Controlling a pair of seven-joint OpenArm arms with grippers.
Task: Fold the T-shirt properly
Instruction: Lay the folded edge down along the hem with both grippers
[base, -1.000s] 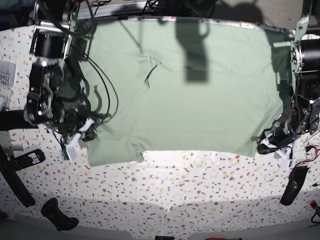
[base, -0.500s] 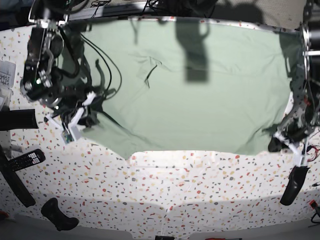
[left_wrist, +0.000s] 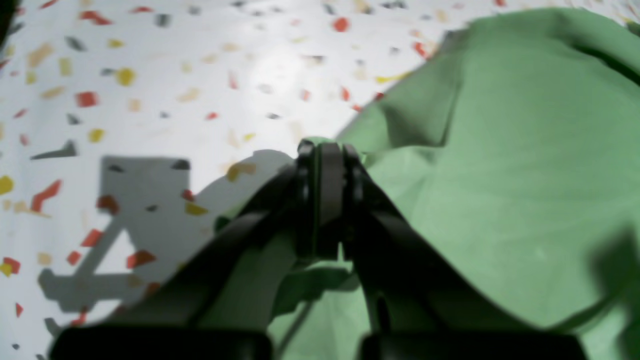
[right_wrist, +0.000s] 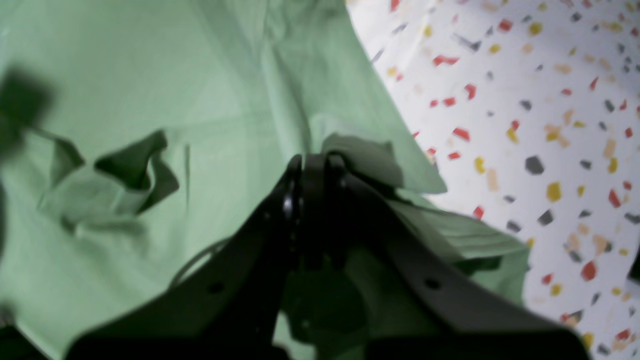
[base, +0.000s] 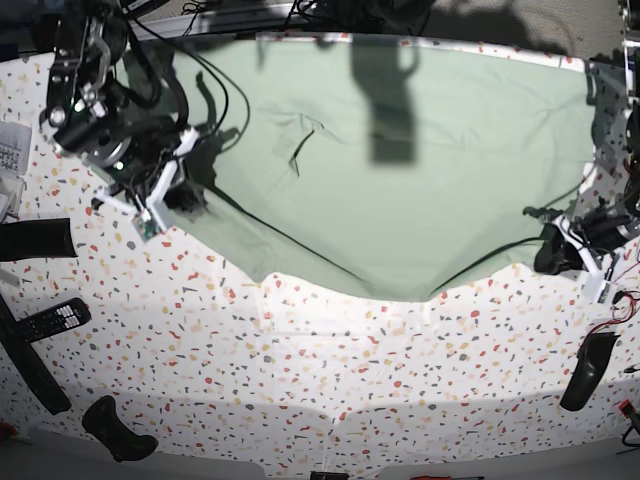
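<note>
The T-shirt (base: 400, 180) lies spread over the far half of the speckled table (base: 330, 380), its long axis running side to side, and each arm holds one near corner. The right gripper (base: 172, 203), on the left of the base view, is clamped on the cloth at that end of the near hem; its wrist view shows the black jaws pressed together with a bunched fold of green fabric caught between them. The left gripper (base: 556, 248), on the right of the base view, is likewise closed on the opposite corner, a small tuft of cloth showing at its tips in its own wrist view. Between the two grips the near edge sags toward the camera in a shallow V, with raised creases running from each corner toward the low point, so the hem looks lifted at both ends. The rest of the shirt lies away from both grippers, toward the far edge, which suggests a fold carried in that direction. The fabric is thin, matte, pale green and limp, wrinkling near the collar (base: 300, 140).
</note>
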